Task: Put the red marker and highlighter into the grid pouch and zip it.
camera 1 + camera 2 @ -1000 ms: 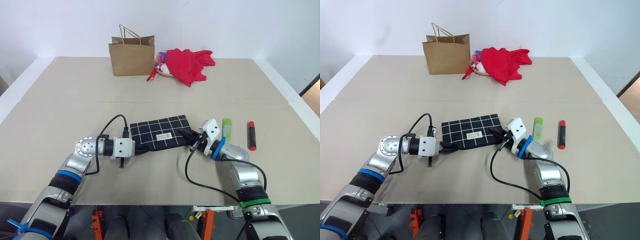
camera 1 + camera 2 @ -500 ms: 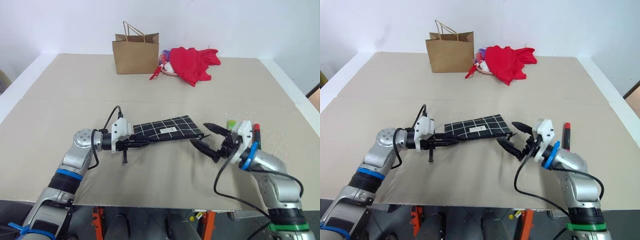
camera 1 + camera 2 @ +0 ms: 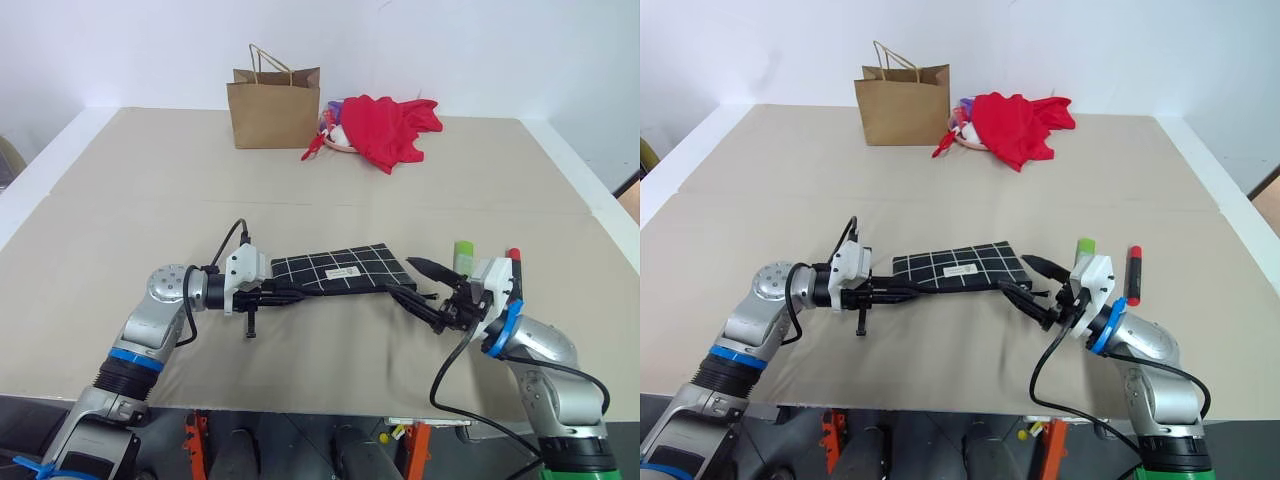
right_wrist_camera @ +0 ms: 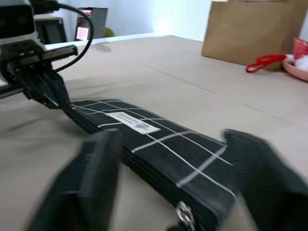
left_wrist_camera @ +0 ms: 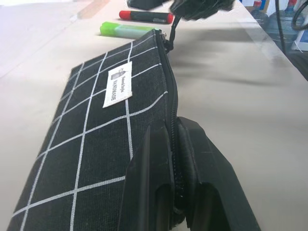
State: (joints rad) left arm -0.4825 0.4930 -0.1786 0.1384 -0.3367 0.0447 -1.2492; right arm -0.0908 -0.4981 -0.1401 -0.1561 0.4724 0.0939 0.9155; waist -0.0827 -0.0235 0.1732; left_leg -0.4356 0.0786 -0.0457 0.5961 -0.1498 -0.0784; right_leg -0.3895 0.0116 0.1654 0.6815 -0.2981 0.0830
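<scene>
The left gripper (image 3: 283,293) is clamped on the left end of the grid pouch (image 3: 338,269), holding it by its zipper edge. The right gripper (image 3: 420,282), fingers spread apart, sits just off the pouch's right end. The highlighter (image 3: 463,254) and red marker (image 3: 515,261) lie side by side on the table (image 3: 150,180) behind it.

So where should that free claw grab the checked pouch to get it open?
Probably the small zipper pull at the grid pouch end nearest the right claw, approached from that end along the zipper line. The left claw already pinches the opposite end on the zipper edge, so the pouch is braced against a pull. The right claw stands open.
</scene>
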